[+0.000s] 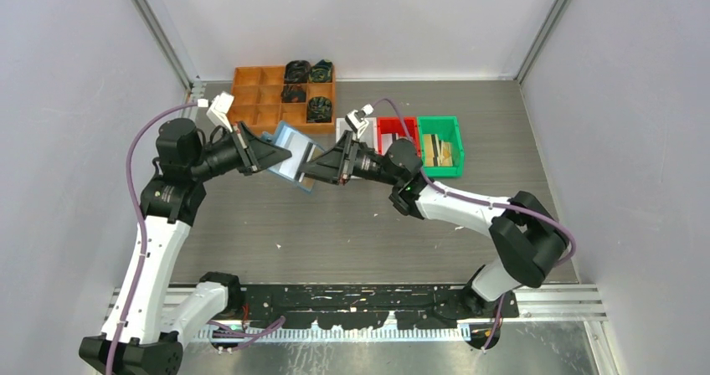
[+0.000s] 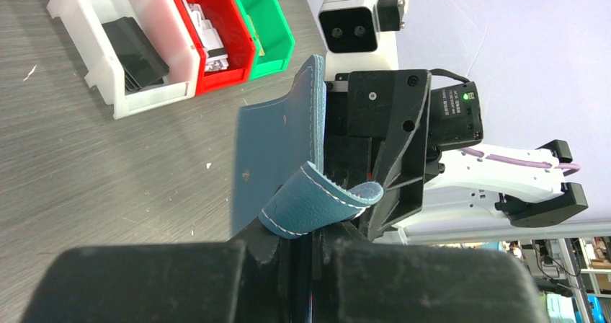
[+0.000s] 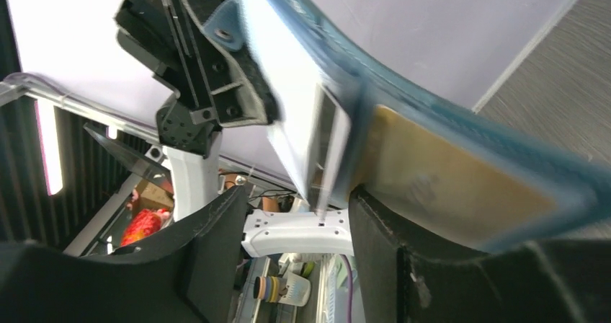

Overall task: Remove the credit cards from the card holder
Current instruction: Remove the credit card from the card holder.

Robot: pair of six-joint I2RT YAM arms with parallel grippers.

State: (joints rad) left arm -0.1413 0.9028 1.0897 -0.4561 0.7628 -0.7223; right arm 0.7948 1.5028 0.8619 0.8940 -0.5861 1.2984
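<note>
The light blue card holder [image 1: 289, 145] hangs in the air above the table, and my left gripper [image 1: 270, 155] is shut on its edge by the tab loop [image 2: 317, 208]. In the left wrist view the holder [image 2: 277, 150] stands upright in front of that gripper [image 2: 313, 247]. A pale credit card [image 3: 288, 114] with a dark edge sticks out of the holder [image 3: 468, 132]. Its lower corner sits between the fingers of my right gripper [image 3: 299, 218], which is open around it. Seen from above, that gripper [image 1: 310, 170] meets the holder from the right.
An orange compartment tray [image 1: 251, 90] with dark parts stands at the back. A white bin [image 2: 94, 63], a red bin [image 1: 393, 132] and a green bin [image 1: 441, 125] sit in a row to the right. Grey walls close off three sides.
</note>
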